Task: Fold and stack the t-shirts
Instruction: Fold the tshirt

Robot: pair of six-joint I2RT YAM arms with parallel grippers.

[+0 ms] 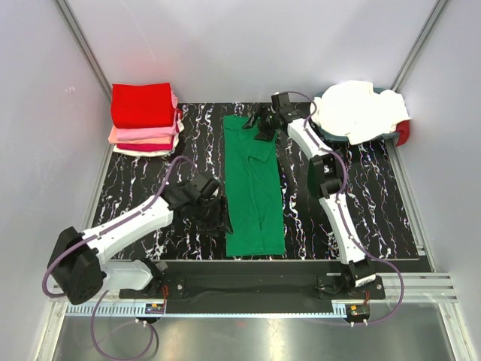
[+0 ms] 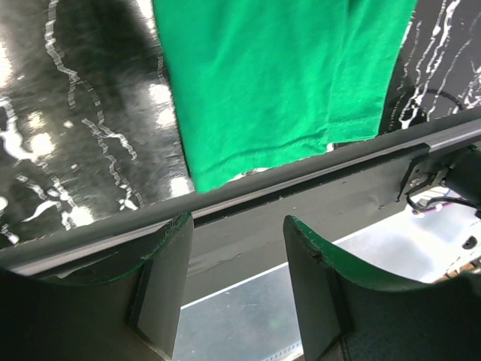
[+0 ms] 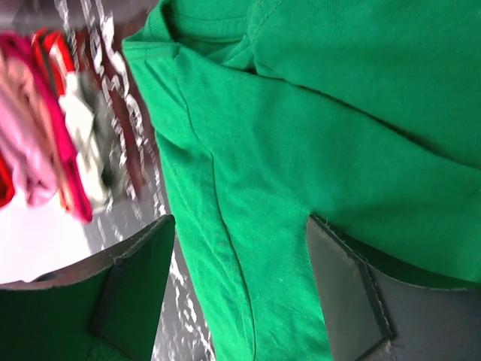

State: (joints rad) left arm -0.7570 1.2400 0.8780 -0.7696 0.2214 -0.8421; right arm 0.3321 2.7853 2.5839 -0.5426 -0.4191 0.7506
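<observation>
A bright green t-shirt (image 1: 254, 188) lies folded into a long strip down the middle of the black white-veined mat (image 1: 361, 203). My left gripper (image 1: 216, 219) is open and empty beside the strip's near left edge; its wrist view shows the shirt's hem (image 2: 278, 83) ahead of the fingers (image 2: 169, 278). My right gripper (image 1: 255, 124) is open above the strip's far end near the collar; the green cloth (image 3: 316, 135) fills its wrist view between the fingers (image 3: 353, 293). A stack of folded red, pink and cream shirts (image 1: 145, 119) sits at the back left.
A heap of white shirts (image 1: 359, 109) lies on a round holder at the back right, with something red at its right edge. A black rail (image 1: 263, 282) runs along the near edge of the mat. Grey walls enclose the table.
</observation>
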